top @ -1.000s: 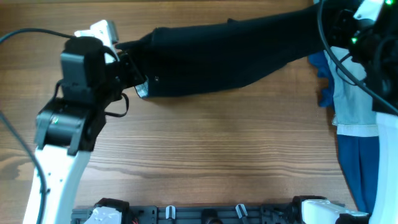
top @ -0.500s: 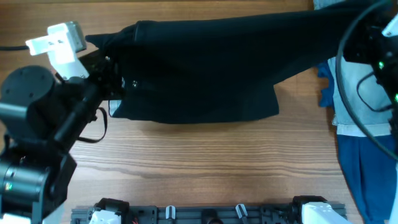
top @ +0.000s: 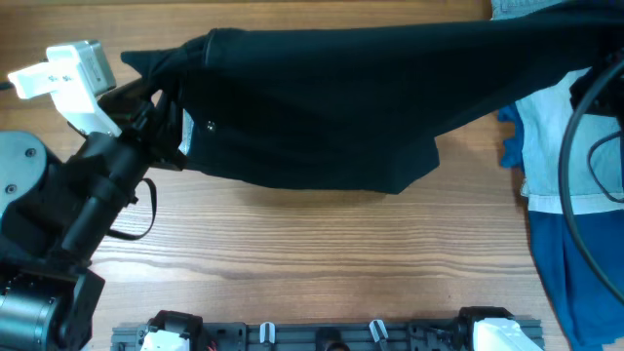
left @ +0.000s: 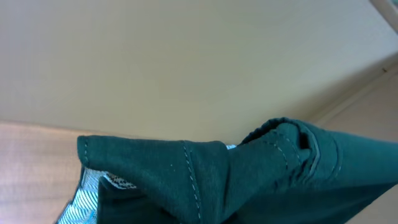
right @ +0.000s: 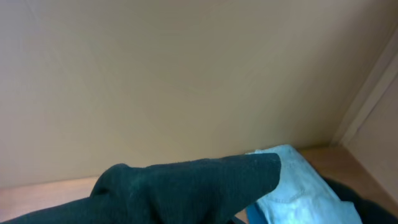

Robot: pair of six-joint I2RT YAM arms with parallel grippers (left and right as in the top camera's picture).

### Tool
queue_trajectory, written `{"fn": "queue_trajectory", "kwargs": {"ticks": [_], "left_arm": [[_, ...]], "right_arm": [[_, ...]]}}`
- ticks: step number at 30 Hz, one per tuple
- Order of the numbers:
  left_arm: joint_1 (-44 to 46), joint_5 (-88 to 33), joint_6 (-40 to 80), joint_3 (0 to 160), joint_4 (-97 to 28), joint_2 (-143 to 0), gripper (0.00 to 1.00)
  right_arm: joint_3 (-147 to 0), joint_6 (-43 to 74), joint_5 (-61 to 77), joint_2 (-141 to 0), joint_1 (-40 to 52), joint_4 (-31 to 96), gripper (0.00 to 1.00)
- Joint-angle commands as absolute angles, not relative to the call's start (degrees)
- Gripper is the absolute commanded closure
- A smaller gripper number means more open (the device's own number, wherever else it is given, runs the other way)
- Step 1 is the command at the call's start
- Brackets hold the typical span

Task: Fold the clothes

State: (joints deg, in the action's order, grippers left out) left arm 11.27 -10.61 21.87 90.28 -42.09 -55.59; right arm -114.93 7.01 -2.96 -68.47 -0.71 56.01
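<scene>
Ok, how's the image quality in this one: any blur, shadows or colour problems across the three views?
Overhead: even light, table grain crisp. The black garment reads as a nearly detailless dark mass and casts a soft shadow along its lower edge. Left wrist: stitching sharp, fabric tinted greenish against a plain wall. Right wrist: soft focus, fabric edge blurry, same green tint.

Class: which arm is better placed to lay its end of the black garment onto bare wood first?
Left, probably: the left end effector grips the black garment over bare table, while the garment's right end hangs above the light blue garment.
</scene>
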Motion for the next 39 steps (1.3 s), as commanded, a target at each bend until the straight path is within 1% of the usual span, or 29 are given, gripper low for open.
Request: {"fn": "queue_trajectory", "kwargs": {"ticks": [1, 3, 10, 15, 22, 25, 27, 34, 39], "left_arm": [[9.3, -0.1, 15.6, 91.5, -39.4, -54.8, 0.96], [9.3, 1.7, 15.1, 91.5, -39.4, -54.8, 0.96], [9.3, 1.0, 15.1, 91.5, -40.2, -53.3, 0.96], [9.3, 0.9, 15.2, 91.5, -40.7, -53.8, 0.96], [9.3, 1.0, 15.4, 91.5, -42.1, -56.7, 0.96], [9.3, 1.3, 15.4, 91.5, -43.9, -61.6, 0.96], [9.3, 1.1, 15.5, 91.5, -43.4, -67.5, 0.96], [9.3, -0.4, 17.4, 91.5, -37.2, -86.7, 0.96], [9.3, -1.0, 17.3, 91.5, -33.4, -94.0, 0.96]], "right_arm": [[-116.4, 7.2, -15.7, -66.9, -3.7, 53.6, 0.96], [-116.4, 7.2, -15.7, -66.9, -3.7, 54.4, 0.96], [-116.4, 7.5, -15.2, -64.6, -3.7, 54.9, 0.96], [-116.4, 9.6, -15.5, -64.6, -3.7, 62.2, 0.96], [-116.4, 12.2, -15.4, -67.3, -3.7, 64.4, 0.96], [-116.4, 13.8, -15.4, -70.9, -3.7, 66.6, 0.96], [-116.4, 13.6, -12.8, -74.8, -3.7, 66.5, 0.96], [-116.4, 13.4, 0.3, -89.9, -3.7, 67.0, 0.96], [-116.4, 11.9, 4.6, -98.2, -3.7, 66.6, 0.96]]}}
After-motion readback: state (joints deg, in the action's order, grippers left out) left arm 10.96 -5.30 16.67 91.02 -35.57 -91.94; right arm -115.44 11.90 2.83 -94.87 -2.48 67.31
